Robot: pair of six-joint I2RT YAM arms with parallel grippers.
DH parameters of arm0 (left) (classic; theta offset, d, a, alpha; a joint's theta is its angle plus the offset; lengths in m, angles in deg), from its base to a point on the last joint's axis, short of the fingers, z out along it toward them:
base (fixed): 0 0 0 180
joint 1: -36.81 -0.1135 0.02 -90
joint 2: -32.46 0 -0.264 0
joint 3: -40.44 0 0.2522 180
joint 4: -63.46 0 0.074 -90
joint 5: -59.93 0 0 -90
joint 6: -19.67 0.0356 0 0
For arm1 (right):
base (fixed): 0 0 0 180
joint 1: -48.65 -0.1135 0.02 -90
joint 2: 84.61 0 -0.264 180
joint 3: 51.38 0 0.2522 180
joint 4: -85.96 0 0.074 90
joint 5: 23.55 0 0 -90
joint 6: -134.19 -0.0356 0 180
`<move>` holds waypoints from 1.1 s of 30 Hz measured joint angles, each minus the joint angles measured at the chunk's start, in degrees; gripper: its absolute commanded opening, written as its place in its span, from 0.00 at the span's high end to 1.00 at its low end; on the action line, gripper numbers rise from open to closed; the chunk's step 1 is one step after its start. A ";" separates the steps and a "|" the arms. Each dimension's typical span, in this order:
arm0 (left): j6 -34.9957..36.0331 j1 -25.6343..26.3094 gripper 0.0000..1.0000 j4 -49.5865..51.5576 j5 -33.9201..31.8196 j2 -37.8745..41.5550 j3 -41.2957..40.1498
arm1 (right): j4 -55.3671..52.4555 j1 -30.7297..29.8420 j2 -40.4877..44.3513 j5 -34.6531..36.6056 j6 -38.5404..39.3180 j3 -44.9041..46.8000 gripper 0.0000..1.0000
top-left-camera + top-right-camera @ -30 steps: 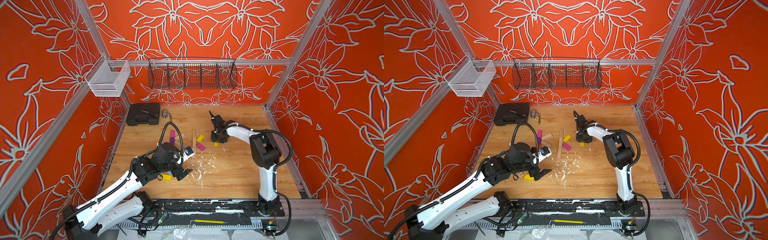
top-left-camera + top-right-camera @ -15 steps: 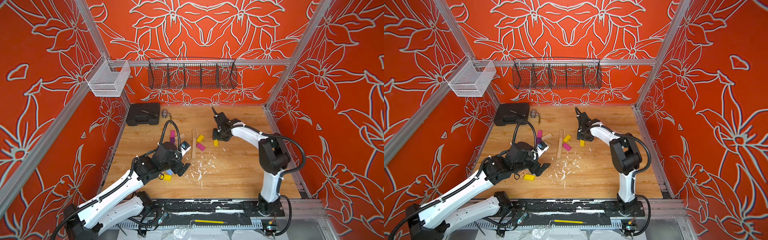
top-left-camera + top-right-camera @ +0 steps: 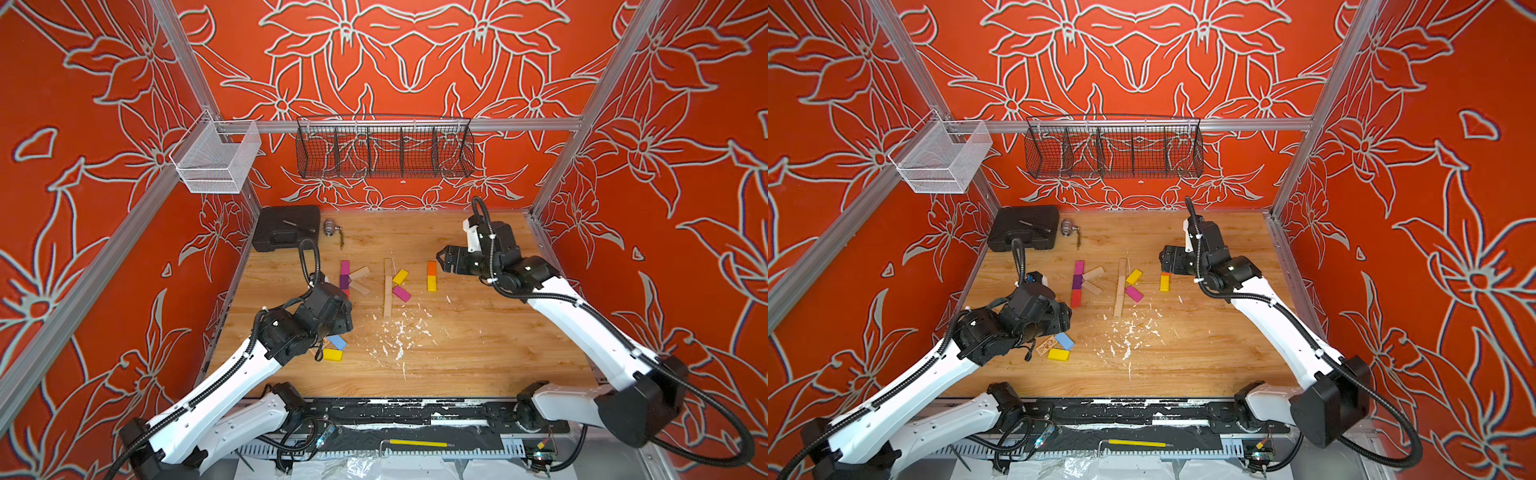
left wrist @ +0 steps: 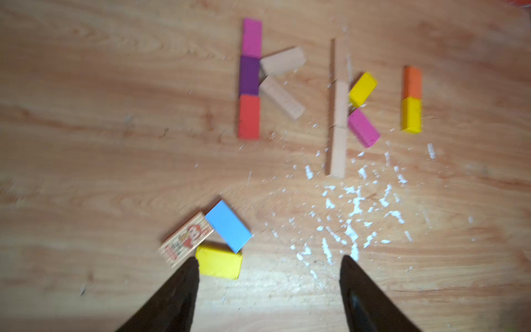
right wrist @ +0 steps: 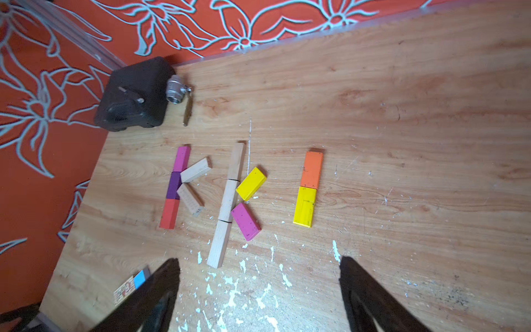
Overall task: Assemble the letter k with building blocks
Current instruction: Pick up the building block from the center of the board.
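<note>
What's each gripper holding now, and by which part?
Nothing. The left gripper and right gripper are both open and empty; the small yellow wooden block by the left one lies unclamped.

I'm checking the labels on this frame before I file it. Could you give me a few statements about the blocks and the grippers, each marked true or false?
1. The orange block and a yellow block lie end to end in one line. True.
2. The right gripper is holding the orange block. False: its jaws are open and empty, apart from that block.
3. One K has a stem made of a magenta block, a purple block and a red block. True.
4. The light blue block forms an arm of a K. False: it lies loose near the left gripper, beside a printed block.
</note>
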 measured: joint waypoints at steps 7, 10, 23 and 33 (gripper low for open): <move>-23.12 -0.20 0.30 9.81 4.20 -4.02 -2.56 | 0.48 -2.03 2.71 -8.35 -2.56 0.66 0.08; -29.31 -0.28 0.30 11.04 5.55 -7.13 -3.26 | -0.46 -4.57 1.79 -9.90 -2.99 1.03 0.08; -39.71 -5.97 0.32 1.57 10.91 -12.83 -12.63 | -6.27 -9.51 -2.58 -10.12 -2.08 1.60 0.08; -36.83 -9.79 0.34 -5.14 11.26 -13.90 -15.52 | -6.51 -9.51 -3.34 -9.20 -1.36 1.64 0.08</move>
